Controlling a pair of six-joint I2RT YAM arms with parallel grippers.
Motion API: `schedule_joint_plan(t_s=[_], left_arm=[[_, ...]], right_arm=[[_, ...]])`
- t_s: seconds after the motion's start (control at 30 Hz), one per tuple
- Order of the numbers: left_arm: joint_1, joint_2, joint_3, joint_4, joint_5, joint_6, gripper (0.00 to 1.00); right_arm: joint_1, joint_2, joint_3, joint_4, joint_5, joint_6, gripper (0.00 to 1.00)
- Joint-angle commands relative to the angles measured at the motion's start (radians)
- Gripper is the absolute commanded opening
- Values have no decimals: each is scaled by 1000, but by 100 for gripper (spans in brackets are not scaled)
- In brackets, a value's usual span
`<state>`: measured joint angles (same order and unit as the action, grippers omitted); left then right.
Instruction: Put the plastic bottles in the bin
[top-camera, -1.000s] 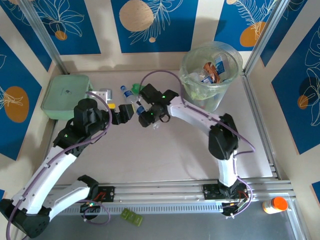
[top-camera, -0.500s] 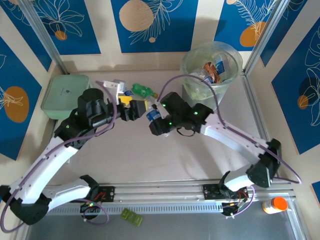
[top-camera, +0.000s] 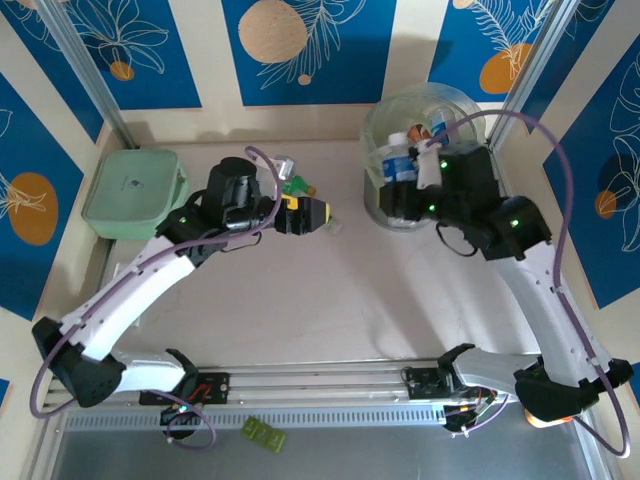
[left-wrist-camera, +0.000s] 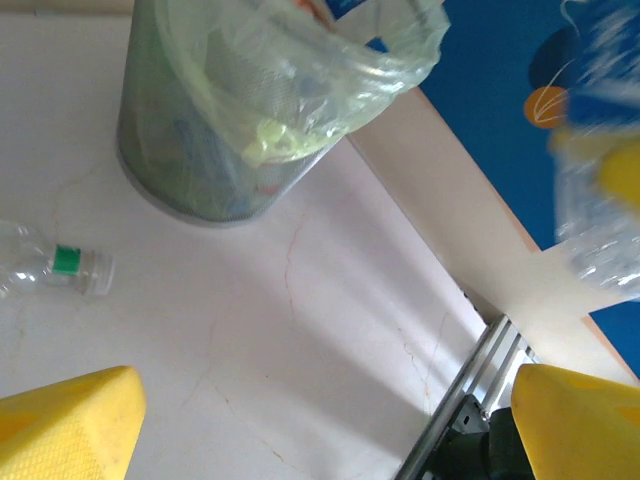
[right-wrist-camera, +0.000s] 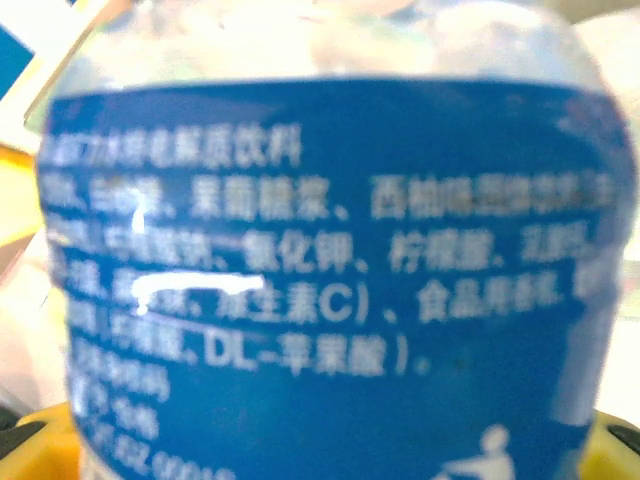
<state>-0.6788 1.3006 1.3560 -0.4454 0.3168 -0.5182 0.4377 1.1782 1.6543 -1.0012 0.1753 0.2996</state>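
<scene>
One clear bottle (right-wrist-camera: 320, 280), blue label printed white, sits clamped in the right claw (right-wrist-camera: 325, 445); left claw (top-camera: 320, 214) gapes wide.

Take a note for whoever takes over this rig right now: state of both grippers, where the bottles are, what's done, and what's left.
Left gripper: open, empty, over the table left of the bin.
Right gripper: shut on a blue-labelled bottle, over the bin's left side, not yet released.
Done: several bottles lie in the bin.
Left: drop the held bottle, then collect a clear green-capped bottle on the table near the bin and a green bottle by the left wrist.
</scene>
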Motion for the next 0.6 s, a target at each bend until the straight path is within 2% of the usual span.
schedule_joint_plan(t_s=[0.0, 0.17, 0.37, 0.57], left_arm=[[23, 19, -28, 39, 74, -40, 94], [42, 25, -53, 68, 92, -43, 94], [83, 29, -105, 142, 157, -107, 94], [106, 20, -118, 165, 172, -129, 94]], right_arm=[[-91, 57, 116, -62, -29, -61, 43], [-224, 168, 260, -56, -2, -73, 41], [-268, 347, 405, -47, 103, -90, 40], [-275, 542, 564, -65, 174, -130, 40]])
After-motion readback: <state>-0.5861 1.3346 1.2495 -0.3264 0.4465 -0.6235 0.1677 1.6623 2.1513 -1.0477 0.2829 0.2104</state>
